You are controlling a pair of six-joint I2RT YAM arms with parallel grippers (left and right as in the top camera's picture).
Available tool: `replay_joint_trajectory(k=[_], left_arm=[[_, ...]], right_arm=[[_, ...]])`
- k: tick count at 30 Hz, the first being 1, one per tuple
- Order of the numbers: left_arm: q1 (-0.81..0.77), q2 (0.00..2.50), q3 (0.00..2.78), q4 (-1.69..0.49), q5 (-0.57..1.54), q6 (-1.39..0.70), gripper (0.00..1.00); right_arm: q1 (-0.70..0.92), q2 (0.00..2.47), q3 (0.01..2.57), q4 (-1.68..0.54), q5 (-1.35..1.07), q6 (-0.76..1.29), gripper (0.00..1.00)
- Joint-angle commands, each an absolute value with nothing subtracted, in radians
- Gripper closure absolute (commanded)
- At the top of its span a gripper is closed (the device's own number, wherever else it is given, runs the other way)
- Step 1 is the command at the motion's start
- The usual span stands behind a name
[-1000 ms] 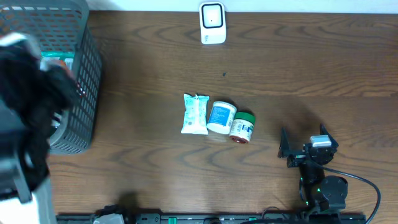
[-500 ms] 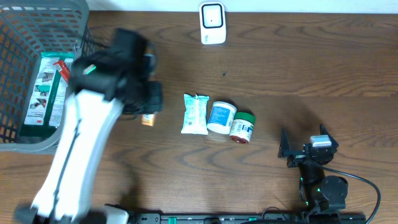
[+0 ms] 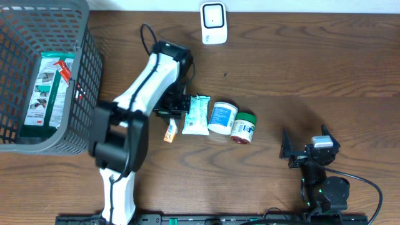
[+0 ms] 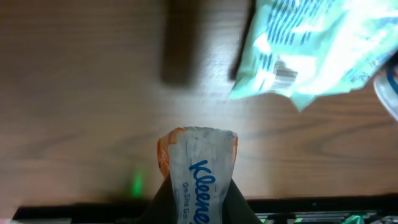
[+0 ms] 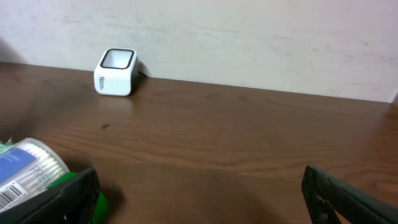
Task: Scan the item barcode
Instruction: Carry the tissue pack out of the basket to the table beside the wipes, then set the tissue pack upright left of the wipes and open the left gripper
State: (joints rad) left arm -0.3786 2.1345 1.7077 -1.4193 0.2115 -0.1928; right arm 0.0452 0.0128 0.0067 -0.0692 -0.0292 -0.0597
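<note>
Left wrist shows left end effector point(image 4: 198, 204) clenching white, orange-edged Kleenex pack point(image 4: 199, 158); right end effector point(image 5: 199, 196) released.

I am finding the tissue pack point(image 4: 199, 171) wrapped in glossy plastic film. The table point(image 3: 300, 69) is showing smooth, grained wood. The basket point(image 3: 90, 87) is reading as matt grey plastic mesh; the scanner point(image 3: 214, 24), smooth white plastic.

Left jaws clamped; right jaws spread.

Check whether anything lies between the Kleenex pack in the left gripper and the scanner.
Nothing visible does: bare table runs from the Kleenex pack to the scanner; the wipes packet lies just beside the pack.
</note>
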Motion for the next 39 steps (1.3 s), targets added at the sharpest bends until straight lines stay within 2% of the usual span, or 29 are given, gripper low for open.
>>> replay_joint_trajectory(k=[1, 10, 15, 25, 29, 39], left_arm=[[-0.377, 2.201, 1.702, -1.405, 0.295, -0.124, 0.92], [-0.374, 2.225, 1.702, -1.326, 0.295, -0.129, 0.91], [-0.372, 2.225, 1.702, -1.307, 0.283, -0.132, 0.87], [-0.357, 2.225, 1.702, -1.293, 0.231, -0.132, 0.88], [-0.329, 2.225, 1.702, -1.304, 0.231, -0.131, 0.93], [-0.320, 2.225, 1.702, -1.306, 0.231, -0.131, 0.92]], right_arm=[[0.054, 0.011, 0.006, -0.073, -0.027, -0.068, 0.01], [0.054, 0.011, 0.006, -0.073, -0.027, -0.068, 0.01], [0.054, 0.011, 0.006, -0.073, -0.027, -0.068, 0.01], [0.054, 0.011, 0.006, -0.073, -0.027, -0.068, 0.01], [0.054, 0.011, 0.006, -0.073, -0.027, -0.068, 0.01], [0.054, 0.011, 0.006, -0.073, -0.027, -0.068, 0.01]])
